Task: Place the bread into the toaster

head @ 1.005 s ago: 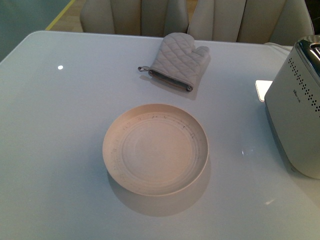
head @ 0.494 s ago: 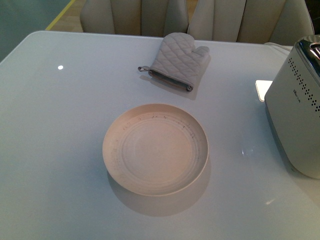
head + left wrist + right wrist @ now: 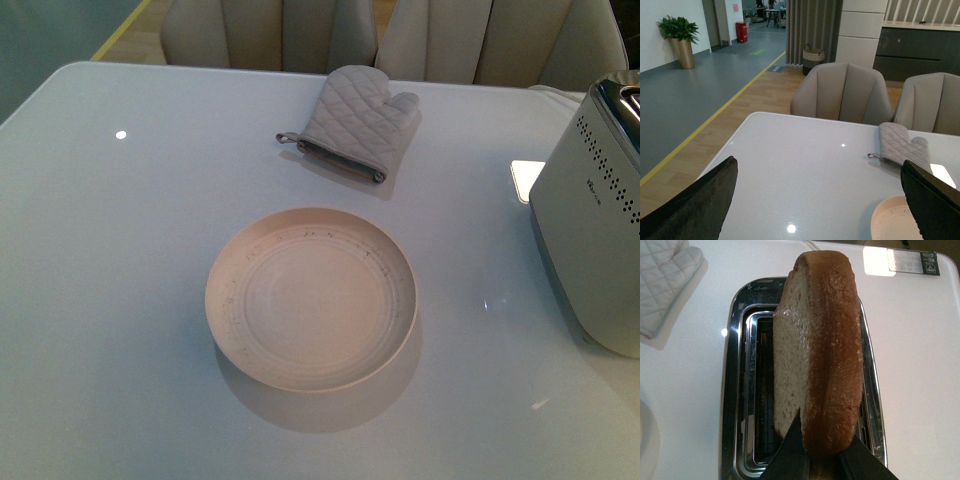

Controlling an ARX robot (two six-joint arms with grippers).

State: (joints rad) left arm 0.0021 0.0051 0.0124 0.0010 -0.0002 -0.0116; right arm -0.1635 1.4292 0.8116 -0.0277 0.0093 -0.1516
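Nothing is seen to have moved on the surface since the earlier frame. The bread is gripped on edge by the right claw, over the toaster slots. The left claw is spread wide.

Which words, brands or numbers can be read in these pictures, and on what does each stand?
No text can be read.
The small dark logo on the side of the toaster: too blurred to read.
The print on the white card lying on the table: too small to read.
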